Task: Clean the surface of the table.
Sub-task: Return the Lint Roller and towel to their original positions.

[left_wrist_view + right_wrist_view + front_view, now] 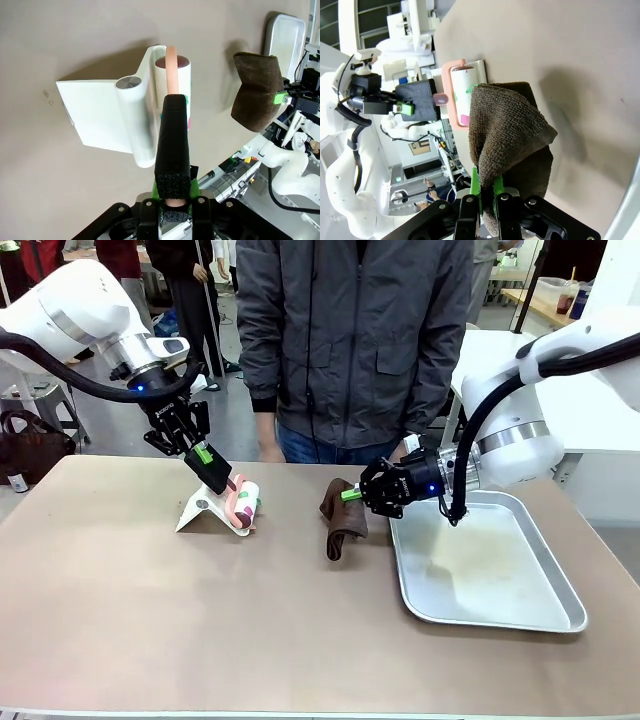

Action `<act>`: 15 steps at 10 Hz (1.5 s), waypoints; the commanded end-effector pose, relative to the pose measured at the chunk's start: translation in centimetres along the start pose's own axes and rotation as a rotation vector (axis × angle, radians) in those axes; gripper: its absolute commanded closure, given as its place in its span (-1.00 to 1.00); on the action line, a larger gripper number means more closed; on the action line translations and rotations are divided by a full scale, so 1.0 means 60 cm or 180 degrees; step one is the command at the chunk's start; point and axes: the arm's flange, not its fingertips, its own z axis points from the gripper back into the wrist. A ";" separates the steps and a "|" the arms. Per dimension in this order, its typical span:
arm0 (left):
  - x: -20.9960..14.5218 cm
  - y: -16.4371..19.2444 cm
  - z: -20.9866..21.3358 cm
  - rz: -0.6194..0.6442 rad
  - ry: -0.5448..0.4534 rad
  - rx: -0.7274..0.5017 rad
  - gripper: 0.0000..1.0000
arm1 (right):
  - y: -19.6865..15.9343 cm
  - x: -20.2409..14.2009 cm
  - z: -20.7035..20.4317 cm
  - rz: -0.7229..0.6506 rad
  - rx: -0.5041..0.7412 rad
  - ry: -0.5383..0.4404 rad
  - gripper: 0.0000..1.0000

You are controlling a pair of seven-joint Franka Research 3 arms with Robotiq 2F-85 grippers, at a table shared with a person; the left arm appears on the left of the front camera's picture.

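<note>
On the taupe-brown table (150, 620) a lint roller (244, 503) with a pink handle (171, 70) rests on a white stand (198, 511). My left gripper (222, 480) comes down from the upper left, shut on that handle. In the left wrist view the handle runs between my fingers (172, 140) to the roller (182, 82) beside the stand (100, 115). My right gripper (350, 494) is shut on a brown cloth (343, 522), which hangs with its lower end clear of the table. In the right wrist view the cloth (512, 135) bunches out of my gripper (482, 186).
A shallow silver tray (560, 590) lies at the right, just beside my right gripper. A person in a grey jacket (350, 340) stands at the far edge, with a hand (268, 450) near the table. Bare tabletop stretches across the front and left.
</note>
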 end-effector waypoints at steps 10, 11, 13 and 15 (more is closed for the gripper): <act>-0.001 0.009 -0.007 0.0062 -0.0118 0.0182 -1.00 | 0.005 0.007 -0.002 -0.0025 -0.0197 -0.0023 -1.00; -0.001 0.009 -0.005 0.0063 -0.0128 0.0177 -1.00 | 0.004 0.007 -0.002 -0.0032 -0.0197 -0.0019 -1.00; -0.002 0.017 0.004 0.0081 -0.0139 0.0165 -1.00 | 0.005 0.007 0.001 -0.0062 -0.0312 -0.0050 -0.78; -0.008 0.036 0.017 0.0099 -0.0138 0.0227 -1.00 | 0.016 0.005 -0.005 0.0007 -0.0554 0.0137 -1.00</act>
